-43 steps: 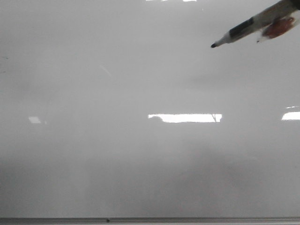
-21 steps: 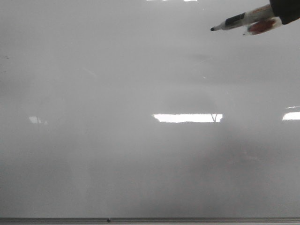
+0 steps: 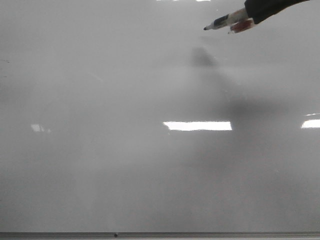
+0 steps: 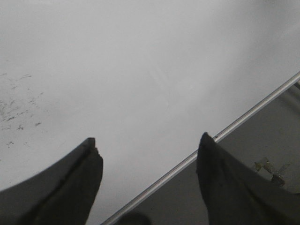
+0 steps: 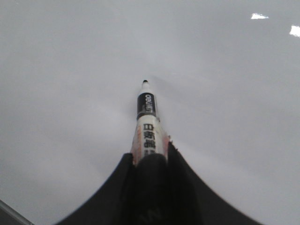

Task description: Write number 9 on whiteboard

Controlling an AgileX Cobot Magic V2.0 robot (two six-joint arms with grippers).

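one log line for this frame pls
right gripper: shut on marker | tip above whiteboard, contact unclear | left gripper: open, empty | no 9 drawn yet

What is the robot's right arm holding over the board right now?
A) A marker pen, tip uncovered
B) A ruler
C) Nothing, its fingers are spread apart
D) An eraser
A: the right gripper is closed around a white marker pen whose dark tip is bare and points out over the whiteboard, which shows no drawn figure yet.
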